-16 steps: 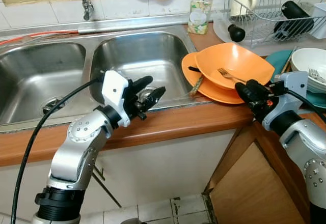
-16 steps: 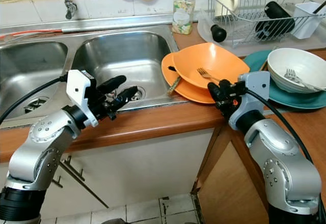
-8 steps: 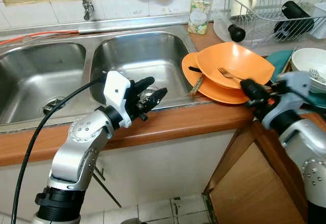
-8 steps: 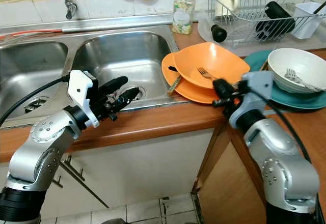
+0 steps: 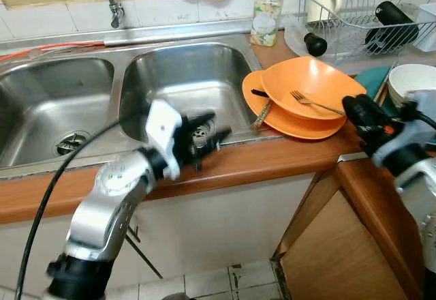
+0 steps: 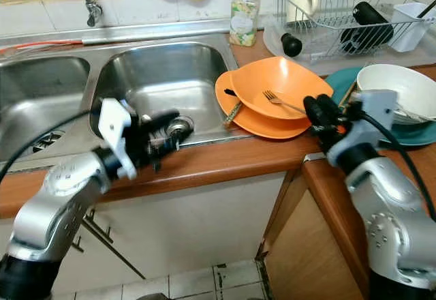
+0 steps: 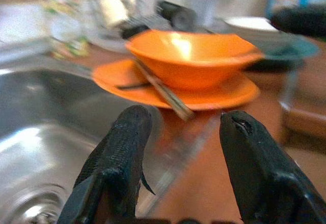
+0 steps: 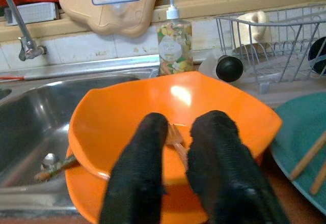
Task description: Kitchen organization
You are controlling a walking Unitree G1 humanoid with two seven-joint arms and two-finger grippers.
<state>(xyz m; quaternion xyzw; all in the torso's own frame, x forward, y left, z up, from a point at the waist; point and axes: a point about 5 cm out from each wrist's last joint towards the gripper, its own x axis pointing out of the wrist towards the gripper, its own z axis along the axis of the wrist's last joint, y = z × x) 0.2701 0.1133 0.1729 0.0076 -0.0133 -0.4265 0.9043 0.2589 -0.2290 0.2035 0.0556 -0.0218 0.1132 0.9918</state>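
Note:
An orange bowl sits on an orange plate on the wooden counter, just right of the sink. A metal fork lies inside the bowl. A utensil with a patterned handle rests from the plate's rim down toward the sink edge. My right gripper hovers at the bowl's near right rim, shut; in the right wrist view its tips point at the fork without holding it. My left gripper is open and empty over the right basin's front edge, aimed at the plate.
The double steel sink has a tap behind it. A soap bottle and a wire dish rack with a mug and a black bottle stand at the back. A white bowl sits on a teal plate. The cabinet doors below are shut.
My right gripper has drawn to the right, from the plate's front edge to the bowl's right rim. My left gripper has shifted slightly rightward and is blurred.

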